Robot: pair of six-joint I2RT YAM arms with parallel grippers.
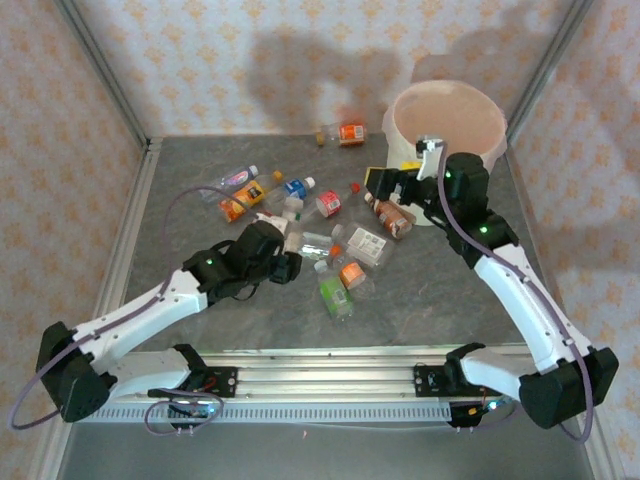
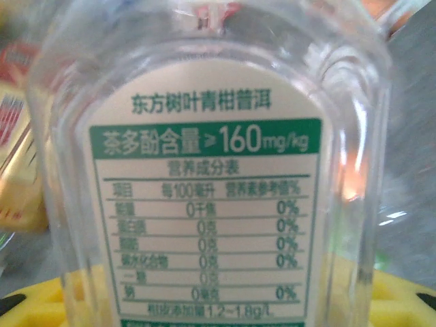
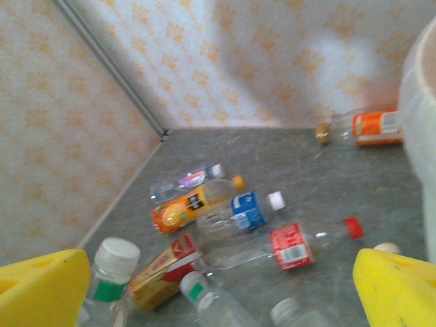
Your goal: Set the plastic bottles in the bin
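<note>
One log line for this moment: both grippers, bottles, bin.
left gripper: closed on green-labelled clear bottle | right gripper: open, empty, near bin | other bottles: loose on table

A grey, mottled tabletop [image 1: 440, 300] sits inside a booth of 3 walls. The wallpaper [image 1: 200, 60] is pale, with a repeating orange floral motif. 2 metal posts [image 1: 105, 70] run up the back corners. A slotted aluminium rail [image 1: 320, 365] lies along the near edge. Soft shadows fall on the back wall.
</note>
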